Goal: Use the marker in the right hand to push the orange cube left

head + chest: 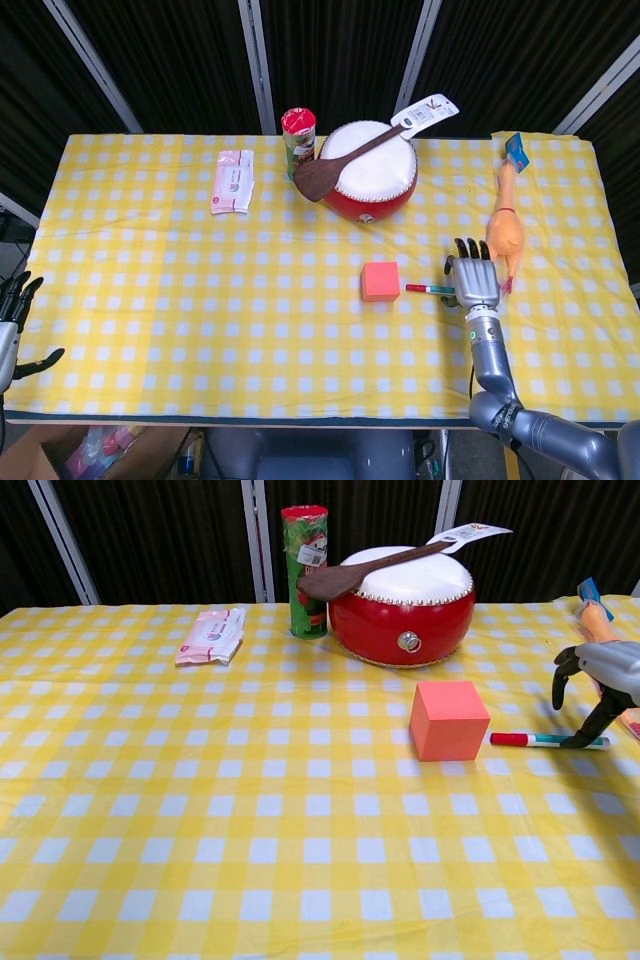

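- I see a table [150,330] covered by a yellow-and-white checked cloth, filling most of both views.
- Behind its far edge hang dark pleated curtains [170,60], crossed by pale metal frame bars [258,60].
- Below the near left corner sits an open cardboard box [40,460] on the floor.
- Lighting is even and bright.

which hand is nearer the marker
Right. The right hand hangs over the marker's right end, a finger at or near its tip. The left hand is far off at the table's left edge.
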### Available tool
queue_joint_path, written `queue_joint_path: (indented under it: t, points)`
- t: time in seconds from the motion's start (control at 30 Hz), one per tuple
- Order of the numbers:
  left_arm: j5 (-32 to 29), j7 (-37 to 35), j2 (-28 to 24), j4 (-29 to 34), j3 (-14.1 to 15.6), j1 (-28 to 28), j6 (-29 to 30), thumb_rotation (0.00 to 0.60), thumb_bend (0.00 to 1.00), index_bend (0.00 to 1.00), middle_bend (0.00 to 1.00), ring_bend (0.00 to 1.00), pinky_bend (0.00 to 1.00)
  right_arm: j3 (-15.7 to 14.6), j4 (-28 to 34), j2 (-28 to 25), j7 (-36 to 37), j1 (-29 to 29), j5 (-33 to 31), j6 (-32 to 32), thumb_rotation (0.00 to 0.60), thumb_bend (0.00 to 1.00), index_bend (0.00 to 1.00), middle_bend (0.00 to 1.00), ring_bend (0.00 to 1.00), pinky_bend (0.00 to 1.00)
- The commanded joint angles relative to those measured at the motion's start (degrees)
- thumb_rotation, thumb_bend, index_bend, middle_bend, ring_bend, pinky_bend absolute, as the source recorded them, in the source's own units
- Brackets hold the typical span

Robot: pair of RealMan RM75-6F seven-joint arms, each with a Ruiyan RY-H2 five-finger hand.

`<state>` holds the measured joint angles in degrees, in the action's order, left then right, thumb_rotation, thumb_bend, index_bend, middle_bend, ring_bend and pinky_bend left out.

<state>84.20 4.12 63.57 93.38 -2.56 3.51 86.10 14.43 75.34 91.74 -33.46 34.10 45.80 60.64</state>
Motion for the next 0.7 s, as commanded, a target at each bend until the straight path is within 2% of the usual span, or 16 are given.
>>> queue_joint_path:
  t: [0.03,0.2,0.5,0.7]
  points:
    - [0.05,-0.03,-0.03,-0.04,-0.01,0.03,-0.02,0.600,0.00,0.00,0.00,0.00,0.00,-0.10,-1.07,0.66,0.33,0.28,-0.29,-0.44,0.600,0.23,0.49,0.12,0.00,0.00]
    - [-0.19,-0.37,-0.14,0.02,-0.09,0.08,-0.23,0.600,0.00,0.00,0.00,0.00,0.00,-0.17,-2.73,1.58,0.82,0.70,-0.66,-1.16,0.600,0.25,0.49,0.12,0.00,0.00]
    - [-0.49,-0.90,-0.29,0.03,-0.22,0.20,-0.56,0.600,0.00,0.00,0.00,0.00,0.00,-0.10,-4.84,2.48,1.29,1.37,-1.00,-2.08,0.600,0.36,0.49,0.13,0.00,0.00]
    - [-0.74,-1.34,-0.37,-0.01,-0.45,0.24,-0.55,0.600,0.00,0.00,0.00,0.00,0.00,-0.43,-5.65,2.92,1.54,1.45,-1.27,-2.67,0.600,0.37,0.50,0.13,0.00,0.00]
